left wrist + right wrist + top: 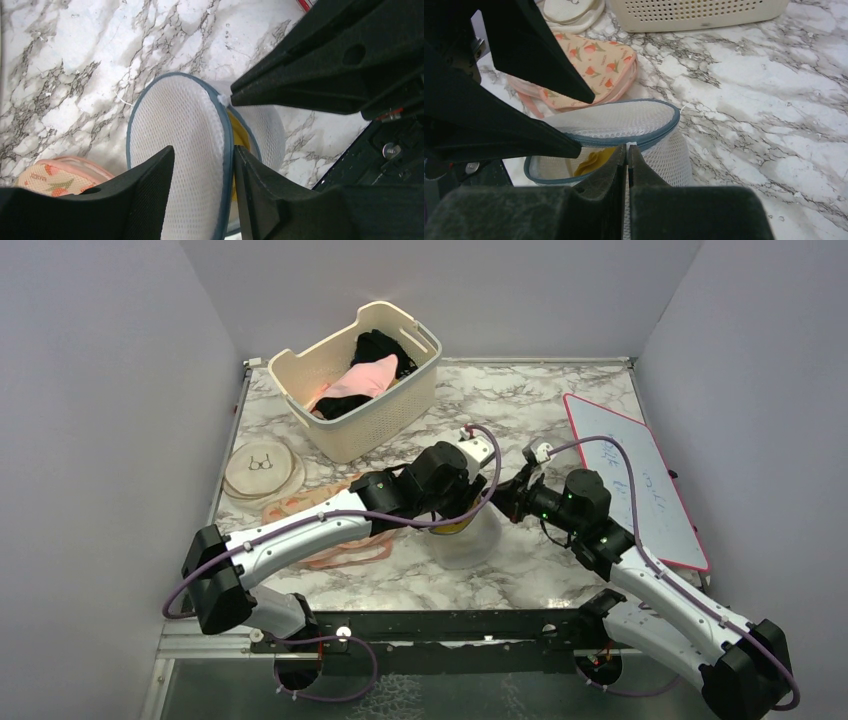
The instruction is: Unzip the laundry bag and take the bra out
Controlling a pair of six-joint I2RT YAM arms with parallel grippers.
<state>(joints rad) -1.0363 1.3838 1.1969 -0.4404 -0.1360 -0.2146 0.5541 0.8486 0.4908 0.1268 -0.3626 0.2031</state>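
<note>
Pinching: my right gripper (627, 150), closed on the zip pull (223, 100), anchors the bag.
Left gripper (204, 150): parted, lid (180, 125) between my fingers.
Laundry bag (669, 155): beneath both hands, open; yellow garment (594, 160) inside, probably the bra.

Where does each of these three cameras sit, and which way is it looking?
Top external: above and behind the arms, looking down at the marble table; both arms show.
Left wrist: on the left arm, looking down past the left gripper at the laundry bag; its fingers straddle the lid.
Right wrist: on the right arm, looking across the table toward the basket; the shut right gripper shows.
Both wrist views share the bag and the peach pouch.
</note>
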